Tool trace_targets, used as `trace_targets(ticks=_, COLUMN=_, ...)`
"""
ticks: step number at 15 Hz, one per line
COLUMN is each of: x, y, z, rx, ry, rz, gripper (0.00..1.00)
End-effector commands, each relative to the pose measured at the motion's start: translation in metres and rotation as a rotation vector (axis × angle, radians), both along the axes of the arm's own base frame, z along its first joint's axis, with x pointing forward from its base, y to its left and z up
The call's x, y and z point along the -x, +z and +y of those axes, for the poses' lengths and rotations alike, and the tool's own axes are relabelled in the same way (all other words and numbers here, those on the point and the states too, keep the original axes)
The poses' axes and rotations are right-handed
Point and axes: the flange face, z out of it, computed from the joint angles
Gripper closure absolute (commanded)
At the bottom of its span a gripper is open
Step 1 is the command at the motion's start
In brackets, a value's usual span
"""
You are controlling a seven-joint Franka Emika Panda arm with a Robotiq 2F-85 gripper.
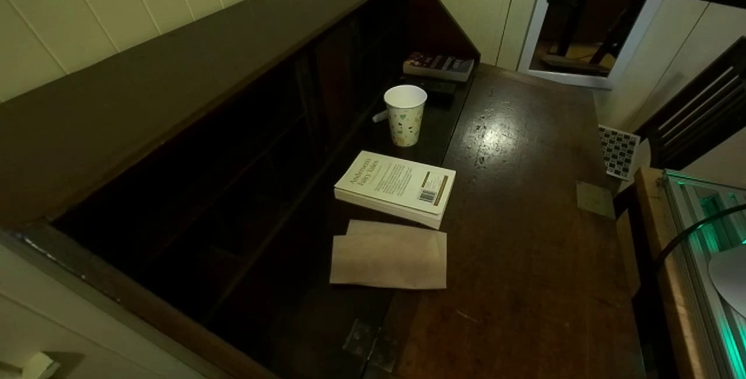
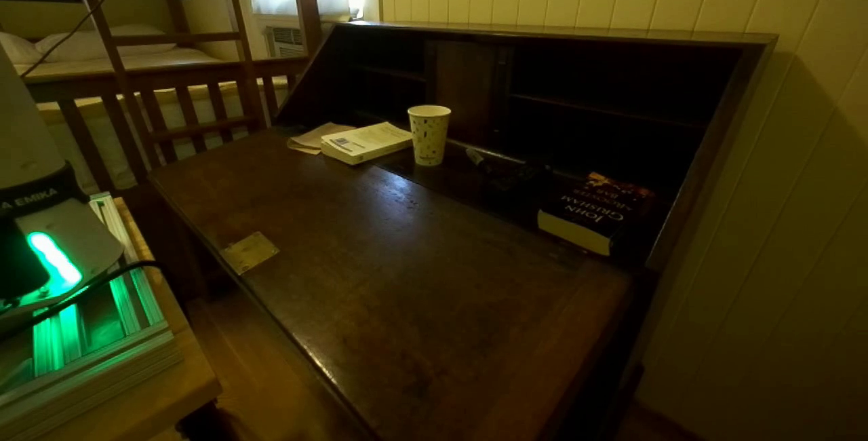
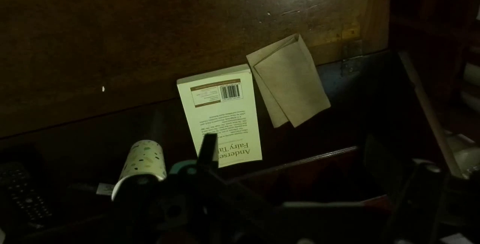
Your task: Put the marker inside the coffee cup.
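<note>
The coffee cup, a white tapered paper cup with small printed specks, stands upright on the desk in both exterior views (image 1: pixel 406 125) (image 2: pixel 428 136). In the wrist view the cup (image 3: pixel 146 157) is partly covered by the gripper. The marker, with a light grey body, lies beside the cup toward the shelves in both exterior views (image 1: pixel 380 116) (image 2: pixel 477 157). Part of it is behind the cup in an exterior view. In the wrist view its pale part (image 3: pixel 104 189) shows left of the cup; its dark end is faint. My gripper (image 3: pixel 289 139) is open, fingers wide apart, nothing between them.
A white book (image 1: pixel 396 186) and folded brown paper (image 1: pixel 390 256) lie near the cup. A dark book (image 2: pixel 593 214) lies at the desk's end. A black remote (image 3: pixel 24 191) lies beyond the marker. The shelf unit (image 1: pixel 210 70) rises along the back of the desk.
</note>
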Motion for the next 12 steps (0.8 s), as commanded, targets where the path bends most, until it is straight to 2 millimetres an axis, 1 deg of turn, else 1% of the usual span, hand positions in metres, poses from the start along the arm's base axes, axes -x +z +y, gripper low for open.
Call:
trace_targets(ticks=1, x=-0.009, y=-0.015, z=-0.027, rx=-0.023, ry=0.009, rz=-0.024, gripper=0.0)
trace_targets(ticks=8, x=-0.025, y=-0.052, z=-0.067, rx=-0.061, ry=-0.062, rz=0.035, gripper=0.0)
trace_targets(ticks=9, x=-0.026, y=-0.055, z=-0.07, rx=-0.061, ry=-0.074, rz=0.046, gripper=0.0)
trace_targets(ticks=10, x=-0.021, y=-0.047, z=-0.061, rx=-0.058, ry=-0.069, rz=0.046, gripper=0.0)
trace_targets(ticks=12, x=-0.022, y=-0.052, z=-0.062, rx=-0.058, ry=-0.073, rz=0.056, gripper=0.0)
